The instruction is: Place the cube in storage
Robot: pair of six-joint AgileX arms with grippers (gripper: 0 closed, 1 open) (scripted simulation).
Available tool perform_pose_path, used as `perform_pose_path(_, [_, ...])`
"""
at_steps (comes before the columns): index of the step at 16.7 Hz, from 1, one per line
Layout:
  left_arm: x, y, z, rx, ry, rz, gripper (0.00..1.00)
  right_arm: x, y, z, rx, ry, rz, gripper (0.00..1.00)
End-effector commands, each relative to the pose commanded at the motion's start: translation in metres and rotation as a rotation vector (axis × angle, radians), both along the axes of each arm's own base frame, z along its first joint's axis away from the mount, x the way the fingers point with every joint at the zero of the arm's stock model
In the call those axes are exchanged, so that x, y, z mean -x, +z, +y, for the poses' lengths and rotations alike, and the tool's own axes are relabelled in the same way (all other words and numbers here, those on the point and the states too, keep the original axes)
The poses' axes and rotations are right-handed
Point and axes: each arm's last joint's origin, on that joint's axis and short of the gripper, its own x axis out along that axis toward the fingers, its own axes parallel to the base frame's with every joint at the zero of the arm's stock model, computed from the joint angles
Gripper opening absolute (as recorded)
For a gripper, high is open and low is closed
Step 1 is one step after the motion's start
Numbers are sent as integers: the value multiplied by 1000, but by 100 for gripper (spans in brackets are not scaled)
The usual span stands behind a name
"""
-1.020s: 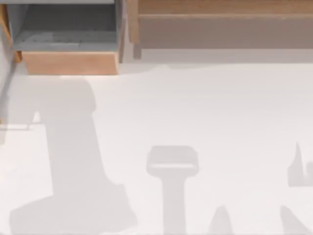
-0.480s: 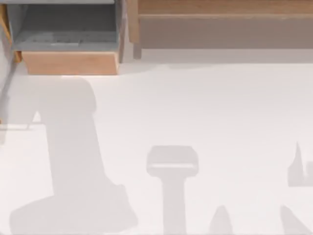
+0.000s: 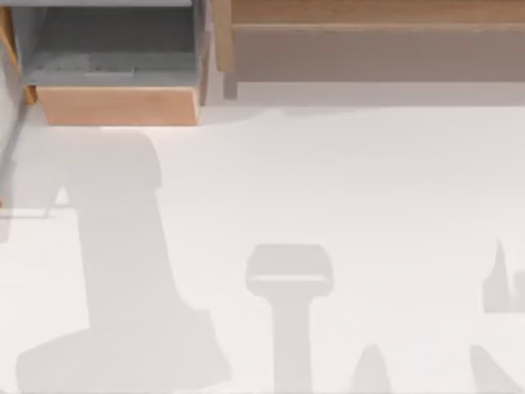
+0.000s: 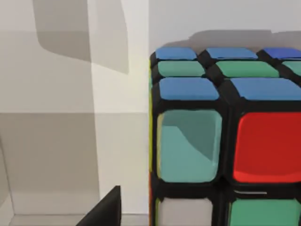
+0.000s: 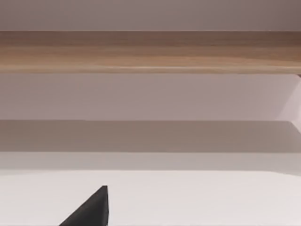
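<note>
Top view: storage (image 3: 119, 105) sits at the far left of the table (image 3: 344, 197), drawer-like, with a grey interior and a light tan wood front panel facing near. A long brown shelf (image 3: 369, 16) runs along the far edge to its right, just beside it. Pale arm shadows lie across the near half of the table.

Left wrist view: cube (image 4: 225, 141) seen close up against pale grey surfaces. Black grid lines between the stickers. One face shows blue and green squares. The adjoining face shows a pale teal square next to a red one, with a white and a green square in the row beside them. A thin yellow strip edges one corner. Where the cube lies relative to storage cannot be told. One dark tip of the left gripper (image 4: 106, 209) shows near the cube, not touching it; finger spread cannot be told.

Right wrist view: shelf as a brown wooden band over the pale table. One dark tip of the right gripper (image 5: 91, 209) shows; finger spread cannot be told.
</note>
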Motion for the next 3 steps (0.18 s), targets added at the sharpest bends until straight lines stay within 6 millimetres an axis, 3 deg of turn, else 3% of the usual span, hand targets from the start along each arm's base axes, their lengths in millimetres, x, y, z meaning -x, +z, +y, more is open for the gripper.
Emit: perform_pose_path(3, [0, 0, 0, 0, 0, 0, 100, 0, 0, 0, 0, 0, 0, 100])
